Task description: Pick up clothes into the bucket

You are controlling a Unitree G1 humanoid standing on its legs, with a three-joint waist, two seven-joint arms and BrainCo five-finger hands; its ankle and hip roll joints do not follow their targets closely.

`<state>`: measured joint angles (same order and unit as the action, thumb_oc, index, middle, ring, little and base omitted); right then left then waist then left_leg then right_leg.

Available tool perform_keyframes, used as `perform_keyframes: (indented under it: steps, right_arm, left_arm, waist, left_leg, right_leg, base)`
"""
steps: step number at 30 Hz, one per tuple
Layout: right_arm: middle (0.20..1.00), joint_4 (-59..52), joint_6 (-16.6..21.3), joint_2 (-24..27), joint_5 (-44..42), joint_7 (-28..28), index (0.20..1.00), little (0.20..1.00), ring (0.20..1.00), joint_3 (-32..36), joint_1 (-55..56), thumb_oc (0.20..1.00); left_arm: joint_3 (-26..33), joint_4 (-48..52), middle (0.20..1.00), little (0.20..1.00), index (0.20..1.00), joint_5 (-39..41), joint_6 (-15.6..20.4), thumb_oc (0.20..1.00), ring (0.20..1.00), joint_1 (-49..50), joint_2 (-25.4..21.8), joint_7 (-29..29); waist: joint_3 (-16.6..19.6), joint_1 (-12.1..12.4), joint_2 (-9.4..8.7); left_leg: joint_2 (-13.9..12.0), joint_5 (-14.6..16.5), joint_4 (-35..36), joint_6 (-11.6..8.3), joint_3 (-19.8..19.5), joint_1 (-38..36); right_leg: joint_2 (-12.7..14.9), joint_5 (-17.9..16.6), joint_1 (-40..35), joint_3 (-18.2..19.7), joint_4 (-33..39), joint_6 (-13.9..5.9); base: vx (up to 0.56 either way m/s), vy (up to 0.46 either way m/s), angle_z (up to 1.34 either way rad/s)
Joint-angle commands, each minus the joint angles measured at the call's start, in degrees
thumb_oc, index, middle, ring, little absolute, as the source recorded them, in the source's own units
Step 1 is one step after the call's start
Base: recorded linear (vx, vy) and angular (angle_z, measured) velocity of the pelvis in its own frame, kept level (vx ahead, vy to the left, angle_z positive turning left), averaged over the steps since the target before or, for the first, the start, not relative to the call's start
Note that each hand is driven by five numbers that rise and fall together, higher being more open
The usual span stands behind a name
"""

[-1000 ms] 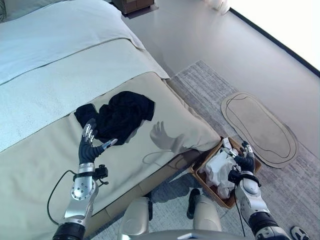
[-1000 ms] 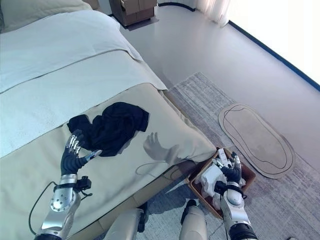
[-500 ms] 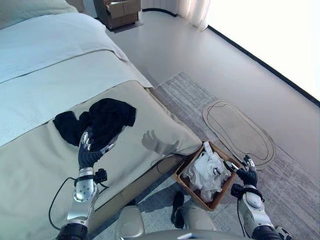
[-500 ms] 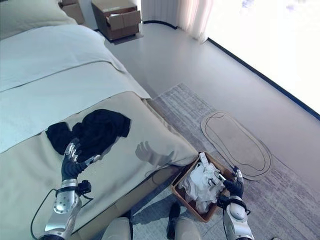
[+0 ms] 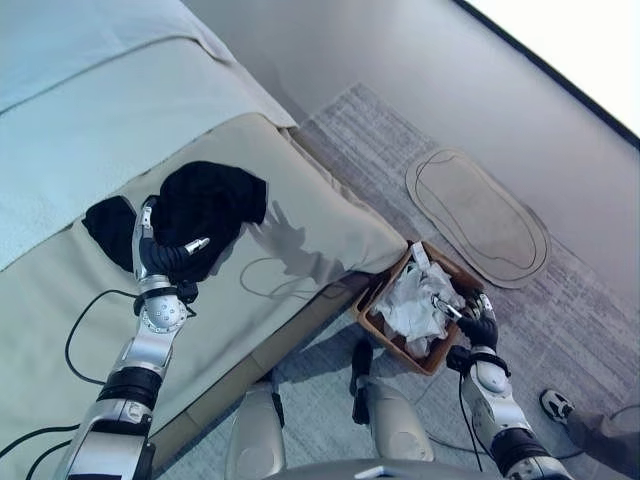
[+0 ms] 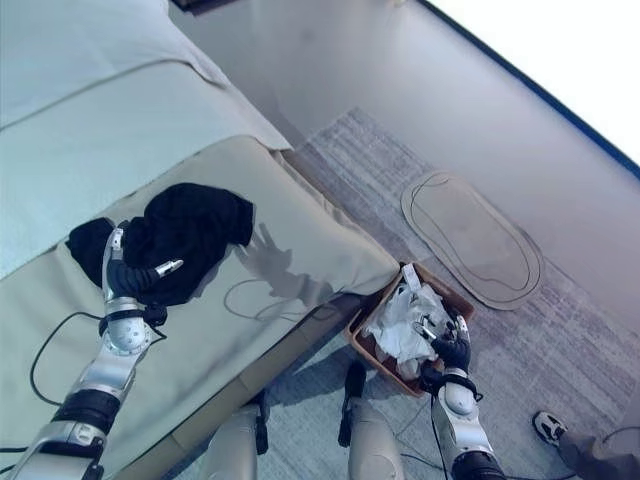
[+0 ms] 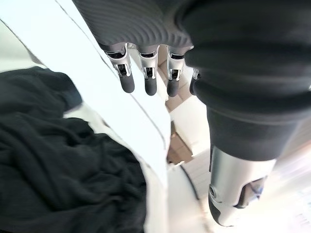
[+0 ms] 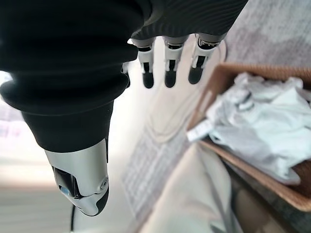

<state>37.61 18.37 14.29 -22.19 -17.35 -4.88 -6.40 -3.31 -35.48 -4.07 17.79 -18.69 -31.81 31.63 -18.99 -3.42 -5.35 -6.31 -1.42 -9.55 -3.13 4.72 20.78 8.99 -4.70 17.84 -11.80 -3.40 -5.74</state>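
right hand (image 5: 478,328) is down low by the basket (image 5: 380,330) on the floor, fingers straight & loose, holding nothing. it hangs at the basket's near edge. the basket sits on the grey rug (image 5: 560,340), just beside the foot of the bed (image 5: 330,225). white clothes (image 5: 415,305) already lie in it, below the rim

left hand (image 5: 158,252) is up over the bed, fingers straight, thumb stuck out to the side, also holding nothing. it's right at the near edge of the black clothes (image 5: 205,205). can't tell if the tips touch the cloth or hover just above. in the left wrist view the fingers (image 7: 128,82) point out past the dark cloth (image 7: 58,170), not curled round it

the black clothes lie in a crumpled heap on the tan cover (image 5: 290,250) of the bed, well apart from the basket. farther out on the floor is a flat oval mat (image 5: 478,215). a person's shoe (image 5: 553,405) shows at the low corner by the rug

step in hand, i think: reaching for the black heap, grab not yet made. next the left hand needs to go down into the cloth & close on a good bunch, so no part trails, then lift & carry it over the bed edge to the basket. it's floppy stuff, so a small pinch may let it slip
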Motion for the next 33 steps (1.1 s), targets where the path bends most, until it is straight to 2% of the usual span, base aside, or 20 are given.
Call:
perform_keyframes:
  steps: [1, 6, 8, 16, 20, 24, 29, 30, 31, 32, 33]
  right_arm:
    - [1.000, -4.6, 3.0, 1.9, -1.5, -0.3, 1.000, 1.000, 1.000, 0.3, -1.1, 1.000]
    - [1.000, -5.7, 3.3, 2.8, -1.3, -0.6, 1.000, 1.000, 1.000, -0.3, -2.7, 1.000]
    - [1.000, -6.8, 3.9, 3.5, -1.5, -0.4, 1.000, 1.000, 1.000, -1.2, -3.8, 1.000]
    - [1.000, -10.3, 5.2, 4.8, -2.2, -0.1, 1.000, 1.000, 1.000, -2.8, -5.2, 1.000]
    - [1.000, -11.6, 6.0, 5.3, -2.8, 0.2, 1.000, 1.000, 1.000, -3.0, -4.8, 1.000]
    - [1.000, -12.6, 6.6, 5.9, -3.4, 1.1, 1.000, 1.000, 1.000, -3.2, -4.3, 1.000]
    - [1.000, -13.7, 6.8, 6.4, -3.9, 1.9, 1.000, 1.000, 1.000, -3.5, -4.0, 1.000]
    - [1.000, -14.2, 6.8, 6.5, -4.0, 2.3, 1.000, 1.000, 1.000, -3.4, -3.7, 1.000]
    - [1.000, -14.3, 7.0, 6.6, -4.1, 2.8, 1.000, 1.000, 1.000, -3.3, -3.4, 1.000]
    - [1.000, -14.3, 7.0, 6.6, -4.2, 2.8, 1.000, 1.000, 1.000, -3.3, -3.4, 1.000]
    - [1.000, -14.4, 7.1, 6.7, -4.4, 3.1, 1.000, 1.000, 1.000, -3.2, -3.4, 1.000]
  left_arm:
    - [1.4, -1.3, 1.000, 1.000, 1.000, -3.9, -0.2, 1.000, 1.000, -3.6, -3.6, 3.2]
    - [0.3, -4.7, 1.000, 1.000, 1.000, -6.7, -2.7, 1.000, 1.000, -9.1, -6.7, 5.6]
    - [-1.5, -8.6, 1.000, 1.000, 1.000, -9.2, -4.8, 1.000, 1.000, -13.3, -10.0, 7.3]
    - [-6.0, -17.1, 1.000, 1.000, 1.000, -11.7, -8.4, 1.000, 1.000, -22.1, -14.5, 9.5]
    - [-7.9, -18.2, 1.000, 1.000, 1.000, -13.7, -9.5, 1.000, 1.000, -24.9, -17.1, 10.3]
    - [-10.7, -19.3, 1.000, 1.000, 1.000, -18.1, -12.4, 1.000, 1.000, -27.6, -19.8, 10.8]
    - [-14.3, -23.1, 1.000, 1.000, 1.000, -20.2, -13.5, 1.000, 1.000, -31.0, -21.1, 8.4]
    - [-15.5, -23.3, 1.000, 1.000, 1.000, -21.6, -14.6, 1.000, 1.000, -32.3, -21.8, 7.6]
    - [-16.4, -24.7, 1.000, 1.000, 1.000, -22.8, -15.0, 1.000, 1.000, -33.0, -22.2, 6.9]
    - [-16.5, -24.7, 1.000, 1.000, 1.000, -22.8, -15.0, 1.000, 1.000, -33.1, -22.2, 6.9]
    - [-17.0, -25.4, 1.000, 1.000, 1.000, -23.2, -15.2, 1.000, 1.000, -33.6, -22.5, 6.6]
  waist:
    - [-0.6, 0.4, -1.57]
    - [-3.6, 0.2, -2.83]
    - [-4.9, -0.4, -3.97]
    - [-8.9, -1.6, -5.90]
    - [-9.9, -1.9, -5.95]
    - [-10.4, -2.2, -5.96]
    - [-10.6, -2.6, -6.25]
    - [-10.5, -2.9, -6.23]
    - [-10.1, -3.0, -6.10]
    - [-10.1, -3.0, -6.11]
    - [-10.1, -3.2, -6.20]
  left_leg:
    - [-2.6, -2.9, 0.2, -1.23, 0.0, 2.5]
    - [-3.1, -2.5, -1.6, -1.20, -0.9, 5.6]
    - [-3.5, -2.7, -2.7, -1.14, -1.2, 7.8]
    - [-3.9, -0.4, -8.8, -0.27, -1.8, 12.8]
    - [-3.6, 0.2, -10.5, -0.16, -2.3, 15.4]
    - [-3.5, 0.5, -11.4, -0.09, -2.8, 17.5]
    - [-3.3, 0.6, -11.9, 0.11, -3.0, 18.8]
    - [-3.1, 0.6, -11.8, 0.14, -3.0, 19.1]
    - [-3.2, 2.3, -12.2, -0.34, -3.4, 18.9]
    - [-3.2, 2.3, -12.2, -0.34, -3.4, 19.0]
    - [-3.0, 0.7, -12.1, 0.20, -3.1, 19.8]
  right_leg:
    - [4.7, 1.5, -3.1, 0.6, -3.2, -4.44]
    - [4.4, 1.4, -0.5, 0.0, -4.2, -4.46]
    - [4.2, 0.8, 1.6, -0.2, -4.9, -4.65]
    - [4.4, 1.5, 5.9, -0.3, -9.5, -4.73]
    - [4.7, 1.9, 8.0, -0.8, -10.8, -4.80]
    - [4.9, 1.7, 9.4, -1.1, -11.1, -5.01]
    - [5.0, 1.2, 10.0, -1.3, -10.7, -5.29]
    - [5.0, 1.0, 10.4, -1.3, -10.5, -5.34]
    - [4.8, 2.2, 10.2, -1.0, -10.7, -5.82]
    - [4.8, 2.2, 10.2, -1.0, -10.8, -5.82]
    - [5.1, 1.0, 10.8, -1.4, -10.4, -5.37]
  base:
    - [0.00, 0.000, 0.00]
    - [0.00, -0.002, 0.01]
    - [0.00, 0.000, 0.00]
    - [-0.02, 0.011, 0.00]
    - [0.00, 0.020, -0.01]
    - [0.00, 0.007, -0.01]
    - [0.00, 0.007, -0.01]
    - [0.06, 0.023, -0.01]
    - [0.06, 0.023, 0.04]
    - [-0.01, 0.024, 0.05]
    - [-0.07, 0.026, 0.03]
